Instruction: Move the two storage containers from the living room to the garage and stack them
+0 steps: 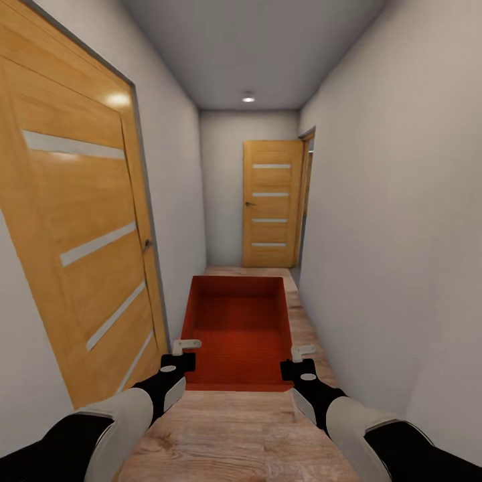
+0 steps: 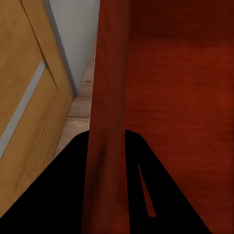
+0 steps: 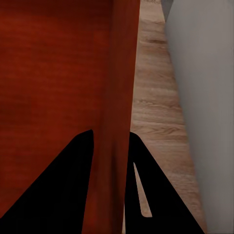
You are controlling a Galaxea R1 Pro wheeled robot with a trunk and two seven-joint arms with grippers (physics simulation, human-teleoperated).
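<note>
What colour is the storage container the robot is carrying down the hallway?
Orange-red throughout; the storage container shows best in the head view, held by the left gripper and right gripper.

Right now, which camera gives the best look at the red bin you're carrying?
The head view: it shows the whole open red bin held between the left hand and right hand. Each wrist view shows just one side wall pinched between black fingers, plus part of the textured bottom.
</note>
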